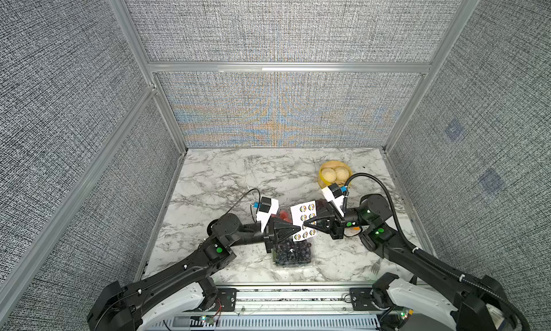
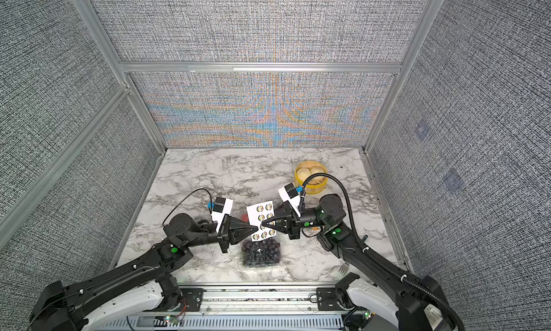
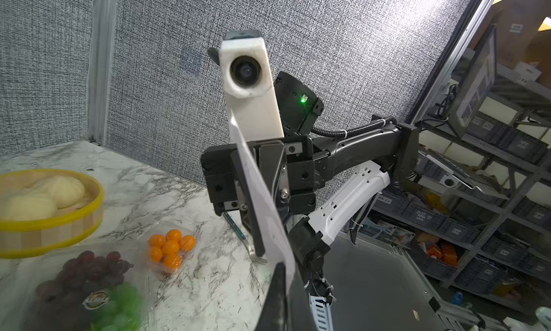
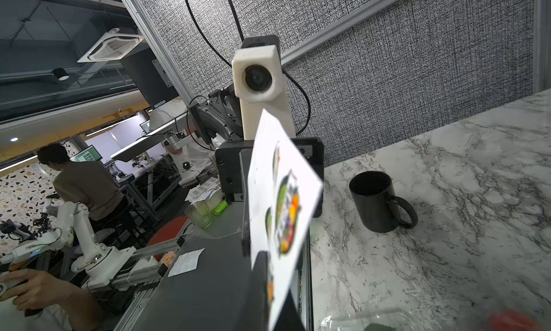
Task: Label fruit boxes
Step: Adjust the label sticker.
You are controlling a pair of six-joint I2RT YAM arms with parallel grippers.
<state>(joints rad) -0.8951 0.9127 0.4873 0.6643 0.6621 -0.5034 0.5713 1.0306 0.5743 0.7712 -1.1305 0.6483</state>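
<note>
- So far, the larger clear plastic clamshell tub of dark-purple grapes (image 1: pixel 293 253) lies at the near middle of the white marble-patterned table (image 1: pixel 226 177), below the two grippers; a small pale mark shows on its lid in both top views, but whether that is a label cannot be told.
- Seen by the left wrist camera, the clear tub of purple and green grapes (image 3: pixel 89 287) carries a round logo that may be a sticker, while the small clear tub of orange fruit (image 3: pixel 170 249) just beside it shows none.
- Only a patch of the small red-fruit tub (image 1: pixel 284 215) peeks out behind the sheet; its lid is hidden.
- Held in the air above these tubs is the white sheet of round colourful stickers (image 1: pixel 304 219), with most of its rounds in place.
- Left gripper (image 1: pixel 295 227) is clenched on the sheet's edge.
- Right gripper (image 1: pixel 304 225), tip to tip with it, is clenched too, seemingly pinching a sticker or the sheet itself; which cannot be told.
- My reading: this is the peeling step, and most of the labelling remains.
- Off to the far right stands the round yellow steamer basket of pale buns (image 1: pixel 323 180), with a black mug (image 4: pixel 376 202) and a fork (image 3: pixel 238 234) also on the table.
</note>
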